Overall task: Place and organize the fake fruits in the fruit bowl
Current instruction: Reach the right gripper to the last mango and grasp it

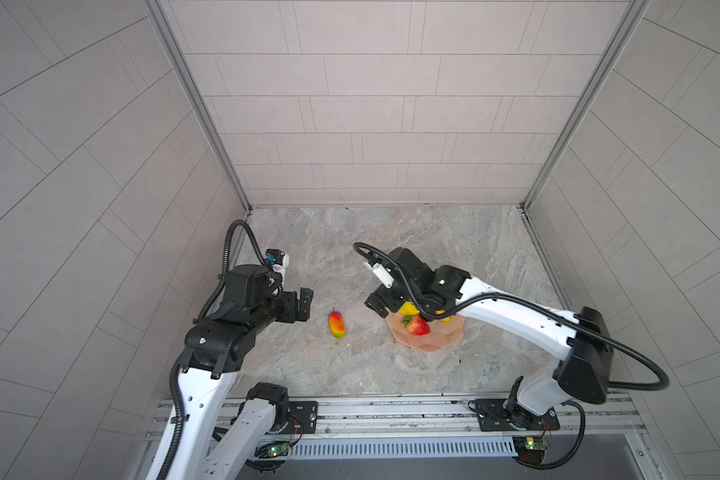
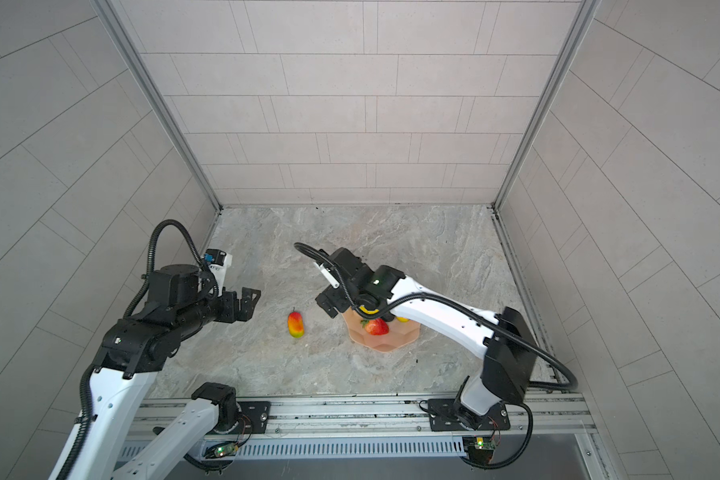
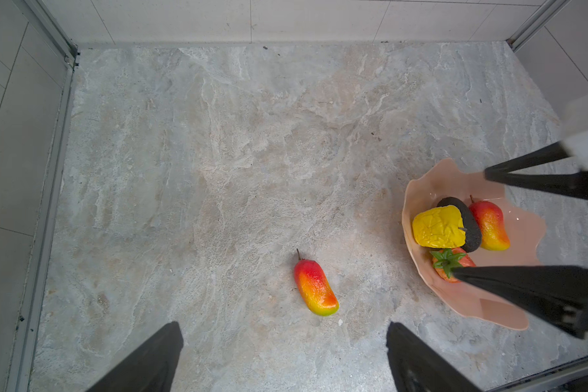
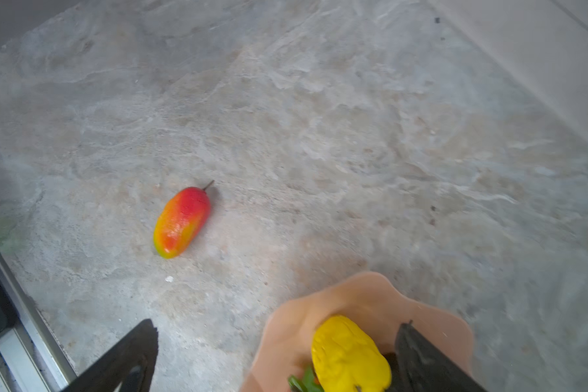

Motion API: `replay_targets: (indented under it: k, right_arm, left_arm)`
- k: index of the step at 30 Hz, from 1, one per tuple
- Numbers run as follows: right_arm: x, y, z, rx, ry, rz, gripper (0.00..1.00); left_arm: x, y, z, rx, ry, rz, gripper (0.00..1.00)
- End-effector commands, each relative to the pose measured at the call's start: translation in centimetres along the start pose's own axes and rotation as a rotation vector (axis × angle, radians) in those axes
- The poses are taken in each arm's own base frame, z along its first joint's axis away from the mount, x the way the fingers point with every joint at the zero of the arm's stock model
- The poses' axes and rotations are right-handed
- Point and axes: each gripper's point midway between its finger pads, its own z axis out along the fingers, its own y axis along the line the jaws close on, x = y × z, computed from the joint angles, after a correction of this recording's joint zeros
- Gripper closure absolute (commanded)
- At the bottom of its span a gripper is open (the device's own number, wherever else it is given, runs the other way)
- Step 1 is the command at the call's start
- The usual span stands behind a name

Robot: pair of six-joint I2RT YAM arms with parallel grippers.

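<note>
Now your right gripper (image 4: 279, 325) hovers spread over the fruit bowl (image 4: 370, 281), left gripper (image 3: 284, 325) spread too; 1 mango (image 4: 180, 222) outside

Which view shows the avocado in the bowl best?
Left wrist view: the avocado shows clearly in the fruit bowl, beside the yellow fruit. In both top views the right arm hides it; the right wrist view shows no clear part.

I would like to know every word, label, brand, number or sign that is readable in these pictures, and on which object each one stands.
No text can be read in any view.
The mango on the table, the fruit bowl and the yellow fruit carry no print.
The blue mark on the left arm's camera housing: too small to read.
The circuit board on the front rail: only a lit lamp, nothing legible.
</note>
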Motion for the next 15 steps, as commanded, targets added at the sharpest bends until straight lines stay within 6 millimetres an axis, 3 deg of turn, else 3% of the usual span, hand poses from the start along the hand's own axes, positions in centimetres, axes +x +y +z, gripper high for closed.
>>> replay_targets:
  k: [1,6,15]
  right_arm:
    - [0.5,2.9,4.1,-0.047,0.075,-0.054,0.00]
    - [0.2,6.4,9.3,-0.120,0.100,-0.019,0.00]
    - [1.5,8.6,13.6,-0.135,0.154,0.008,0.00]
  left_arm:
    - [-0.4,0.3,-1.3,-0.026,-0.024,0.014,0.00]
    - [-0.5,0.7,-2.4,-0.049,-0.040,0.021,0.00]
    - [0.2,1.0,-2.5,-0.068,-0.029,0.022,0.00]
